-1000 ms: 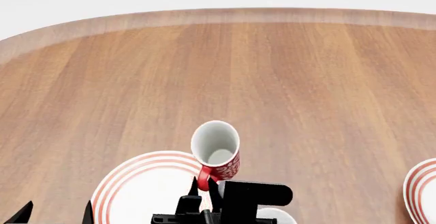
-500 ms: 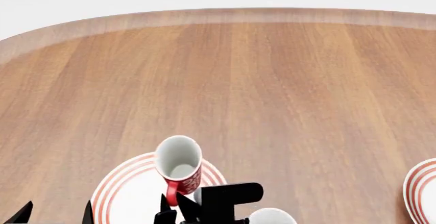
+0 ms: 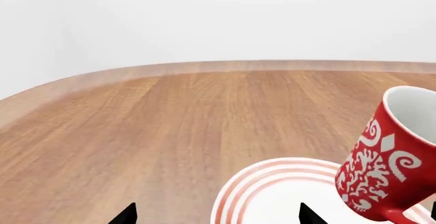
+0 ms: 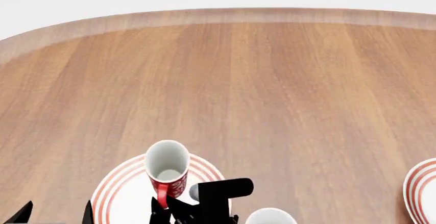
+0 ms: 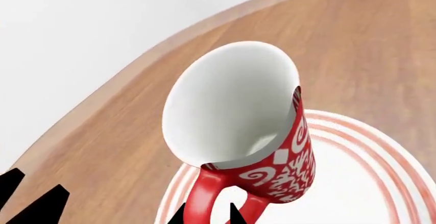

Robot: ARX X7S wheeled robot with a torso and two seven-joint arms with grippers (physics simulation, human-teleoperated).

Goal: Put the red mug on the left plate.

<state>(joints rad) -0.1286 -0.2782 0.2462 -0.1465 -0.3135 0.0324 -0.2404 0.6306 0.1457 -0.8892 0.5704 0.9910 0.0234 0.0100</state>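
we see our right pincer [image 4: 165, 207] pinching the small red flowery mug's [image 4: 167, 173] handle above the round white red-ringed left plate [image 4: 119, 193]; our left pincer [image 3: 214, 216] is spread; only the head view shows a white mug [image 4: 269, 217] nearby on the wooden desk [image 4: 272, 91].

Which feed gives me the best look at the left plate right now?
The head view: the left plate shows its far rim and most of its disc, with the red mug over it and the right hand at the handle. The left wrist view shows a partial arc; the right wrist view shows only rings behind the mug.
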